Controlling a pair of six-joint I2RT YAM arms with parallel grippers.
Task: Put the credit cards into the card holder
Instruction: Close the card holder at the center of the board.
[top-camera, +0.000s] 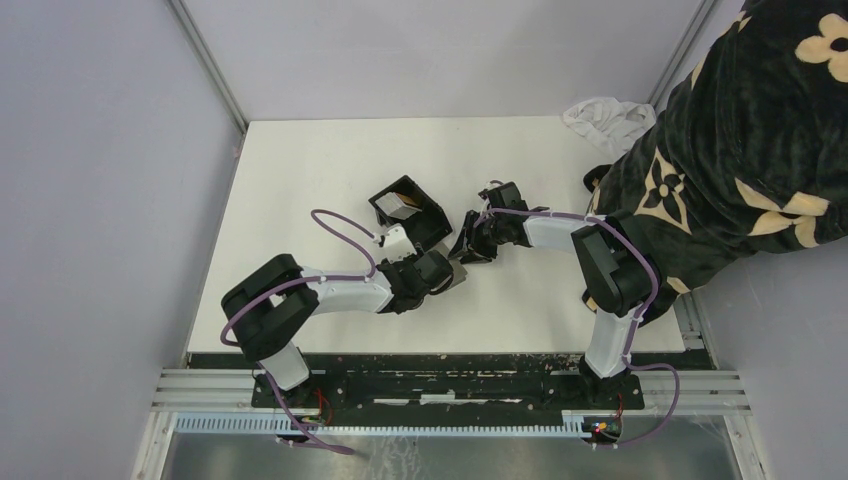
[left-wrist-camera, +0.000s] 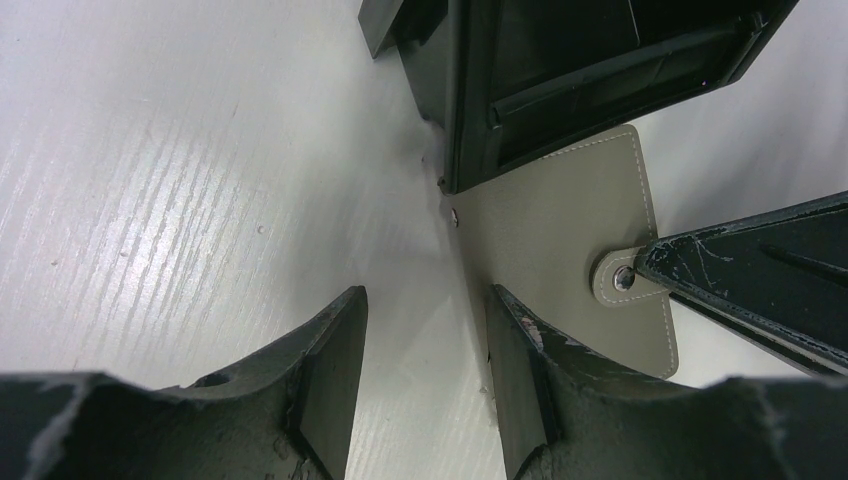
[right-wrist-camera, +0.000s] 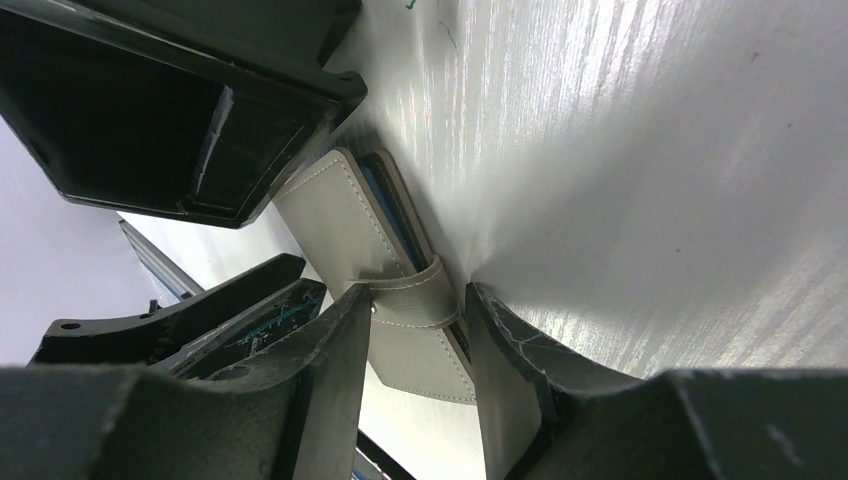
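Observation:
The black card holder (top-camera: 435, 228) stands mid-table and fills the top of both wrist views (left-wrist-camera: 560, 90) (right-wrist-camera: 150, 120). Two credit cards (top-camera: 400, 206), one tan and one whitish, stand inside it. A grey stitched leather case (left-wrist-camera: 560, 230) with a snap strap lies flat against the holder's near side. My right gripper (right-wrist-camera: 418, 290) is part open over that strap end, one fingertip on the snap. My left gripper (left-wrist-camera: 425, 295) is open over bare table, its right finger at the case's left edge. In the overhead view the two grippers (top-camera: 445, 270) (top-camera: 468, 245) nearly meet.
A person in a black flower-patterned garment (top-camera: 740, 150) leans over the table's right side. A crumpled white cloth (top-camera: 605, 115) lies at the back right corner. Grey walls enclose the white table (top-camera: 300, 170) on the left and at the back.

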